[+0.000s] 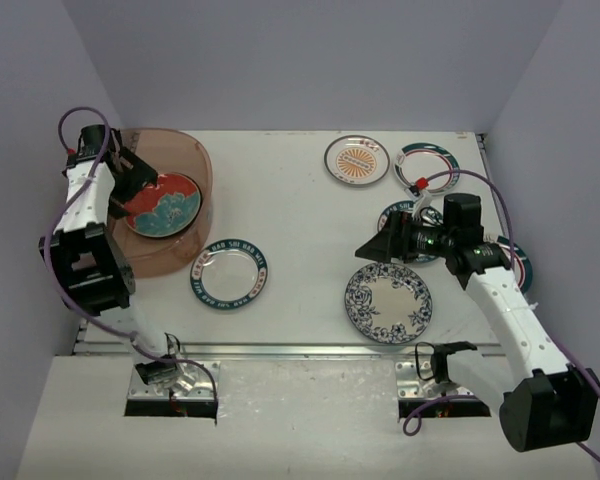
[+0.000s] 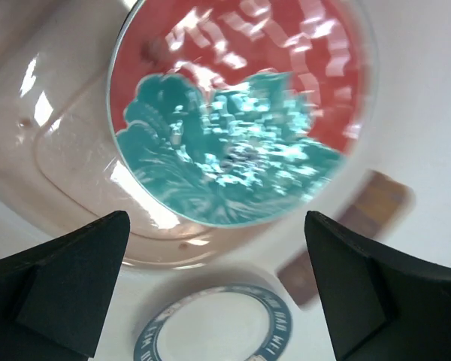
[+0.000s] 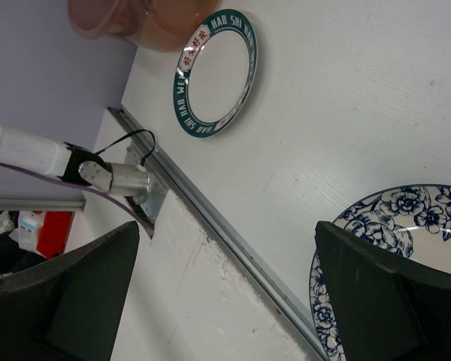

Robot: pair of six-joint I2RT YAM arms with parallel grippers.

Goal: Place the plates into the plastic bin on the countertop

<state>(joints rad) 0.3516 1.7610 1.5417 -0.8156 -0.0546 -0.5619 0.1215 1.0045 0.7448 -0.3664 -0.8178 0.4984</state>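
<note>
The reddish-brown plastic bin (image 1: 180, 160) stands at the left of the white countertop (image 1: 300, 220). A red-and-teal floral plate (image 1: 165, 205) lies inside it, free of the fingers. My left gripper (image 1: 133, 175) is open and empty over the bin's left part. In the left wrist view the gripper (image 2: 218, 293) hangs above that plate (image 2: 240, 113) and the bin (image 2: 68, 165). A teal-rimmed lettered plate (image 1: 230, 275) lies just right of the bin. My right gripper (image 1: 378, 244) is open and empty above the table, just over a blue floral plate (image 1: 388, 302).
An orange sunburst plate (image 1: 357, 160) and a green-and-red rimmed plate (image 1: 427, 167) lie at the back right. Two more plates (image 1: 398, 215) (image 1: 518, 262) are partly hidden under the right arm. The metal front rail (image 3: 210, 218) runs along the near edge.
</note>
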